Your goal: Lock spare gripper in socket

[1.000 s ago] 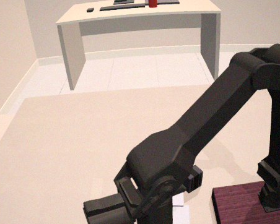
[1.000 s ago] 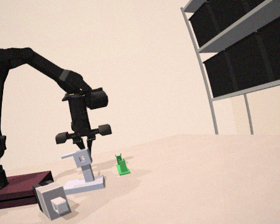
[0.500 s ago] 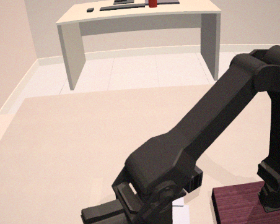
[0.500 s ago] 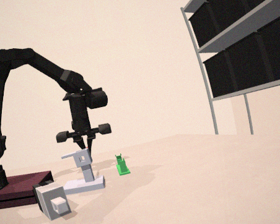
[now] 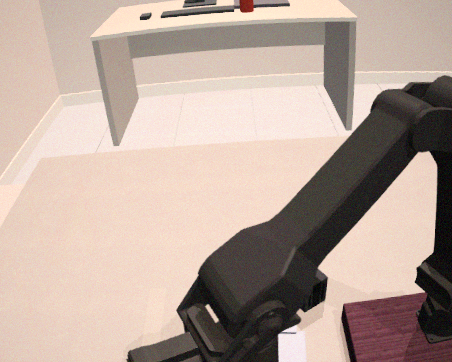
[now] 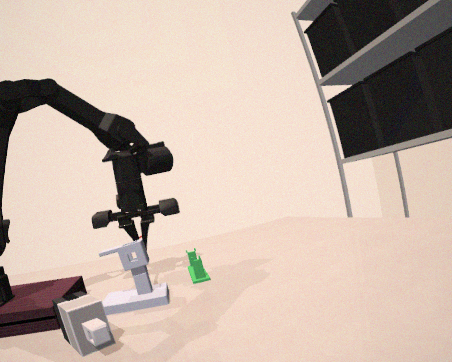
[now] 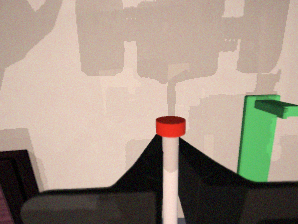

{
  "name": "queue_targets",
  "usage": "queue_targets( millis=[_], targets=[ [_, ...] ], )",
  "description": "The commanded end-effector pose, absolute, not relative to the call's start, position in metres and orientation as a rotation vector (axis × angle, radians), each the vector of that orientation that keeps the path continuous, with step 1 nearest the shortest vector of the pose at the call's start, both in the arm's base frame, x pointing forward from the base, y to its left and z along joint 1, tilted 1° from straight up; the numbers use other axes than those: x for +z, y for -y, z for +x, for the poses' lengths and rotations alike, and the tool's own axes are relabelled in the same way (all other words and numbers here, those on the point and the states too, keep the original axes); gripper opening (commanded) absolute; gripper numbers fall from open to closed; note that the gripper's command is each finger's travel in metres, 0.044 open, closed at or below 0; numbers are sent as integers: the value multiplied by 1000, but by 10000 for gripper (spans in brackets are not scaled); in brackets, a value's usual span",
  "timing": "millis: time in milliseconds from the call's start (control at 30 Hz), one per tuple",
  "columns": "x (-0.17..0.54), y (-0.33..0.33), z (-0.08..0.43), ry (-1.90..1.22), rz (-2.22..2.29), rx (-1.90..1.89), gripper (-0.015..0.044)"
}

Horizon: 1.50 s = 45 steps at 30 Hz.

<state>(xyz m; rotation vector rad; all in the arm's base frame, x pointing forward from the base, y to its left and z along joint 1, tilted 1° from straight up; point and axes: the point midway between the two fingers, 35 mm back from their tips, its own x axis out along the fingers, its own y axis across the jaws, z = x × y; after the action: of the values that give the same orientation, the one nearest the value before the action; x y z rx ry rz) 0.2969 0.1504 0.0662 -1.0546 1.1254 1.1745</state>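
The gripper (image 6: 142,242) (image 7: 170,150) is shut on the lock pin (image 7: 170,165), which has a white shaft and a red head. The head shows as a red speck at the fingertips in the exterior view. The pale mount (image 6: 143,282) stands upright, with a square socket opening in its head. The fingertips are at the back of that head, partly hidden by it. The pin's lower end is hidden, so I cannot tell whether it is in the socket. The spare gripper (image 6: 78,327), a grey block with a pale square spigot, lies in front of the mount.
A green stand (image 6: 198,270) (image 7: 257,145) is beyond the mount, to the right in the wrist view. The arm's dark red base block (image 5: 395,330) (image 6: 35,300) is left of the mount in the exterior view. A desk (image 5: 225,22) and a shelf rack (image 6: 335,155) are in the background.
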Motion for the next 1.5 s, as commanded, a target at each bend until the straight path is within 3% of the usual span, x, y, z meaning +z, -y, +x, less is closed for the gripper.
queue_targets(
  millis=[0, 967, 1467],
  targets=[
    [67, -153, 299, -1129, -1055, 1170, 0],
    [87, -149, 289, -1181, -1049, 1199, 0],
    [98, -166, 330, -1177, -1050, 1197, 0]
  ],
)
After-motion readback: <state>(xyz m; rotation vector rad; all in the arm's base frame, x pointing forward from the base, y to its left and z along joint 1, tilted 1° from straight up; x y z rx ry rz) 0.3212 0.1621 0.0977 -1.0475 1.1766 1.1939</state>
